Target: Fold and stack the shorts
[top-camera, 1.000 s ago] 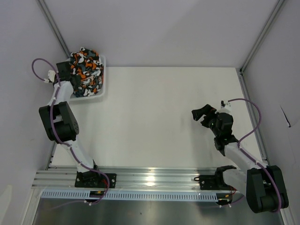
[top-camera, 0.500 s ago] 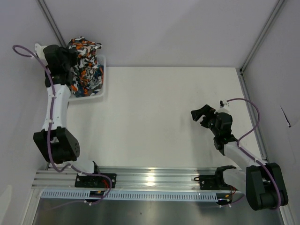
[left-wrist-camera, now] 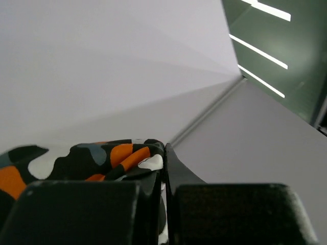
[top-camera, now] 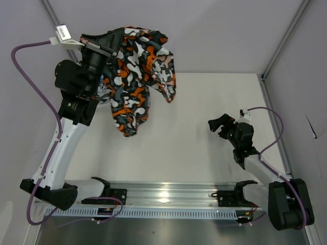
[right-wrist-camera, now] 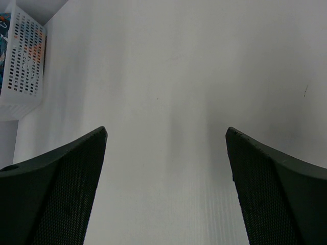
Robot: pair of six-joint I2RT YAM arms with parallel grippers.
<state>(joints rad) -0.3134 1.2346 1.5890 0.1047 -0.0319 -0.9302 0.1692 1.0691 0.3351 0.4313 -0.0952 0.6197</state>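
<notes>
I see a white table (top-camera: pixel 199 138). On it, at its edge, stands a white mesh basket (right-wrist-camera: pixel 23 64).

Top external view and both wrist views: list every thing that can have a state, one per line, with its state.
camouflage shorts: held in the air, hanging loose and unfolded
left gripper: shut on the camouflage shorts
right gripper: open, empty, low over the table
basket: upright at the table's far left corner
teal-print shorts: bunched at the basket, mostly hidden by the left arm
</notes>
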